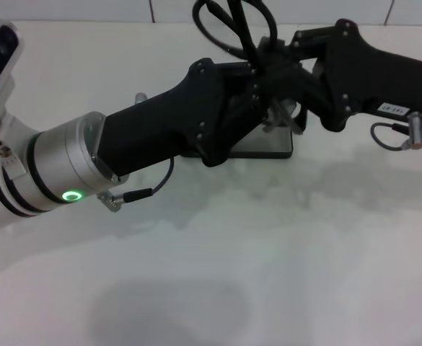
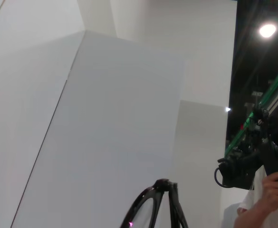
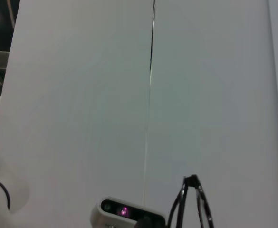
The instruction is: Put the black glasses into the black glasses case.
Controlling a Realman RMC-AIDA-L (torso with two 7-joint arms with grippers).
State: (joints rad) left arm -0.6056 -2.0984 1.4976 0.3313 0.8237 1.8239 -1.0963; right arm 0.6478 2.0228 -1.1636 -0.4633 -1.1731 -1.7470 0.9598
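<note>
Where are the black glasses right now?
The black glasses are up in the air at the far middle of the head view, between the two grippers, above the black glasses case on the table.

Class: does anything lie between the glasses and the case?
Only the robot's own hands. The glasses stick up above the left hand and right hand, which cover most of the open case below.

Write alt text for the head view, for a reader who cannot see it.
Two black robot arms meet over the middle of a white table, holding the black glasses up above the black glasses case. The left gripper comes from the left and the right gripper from the right; their bodies hide most of the case.
</note>
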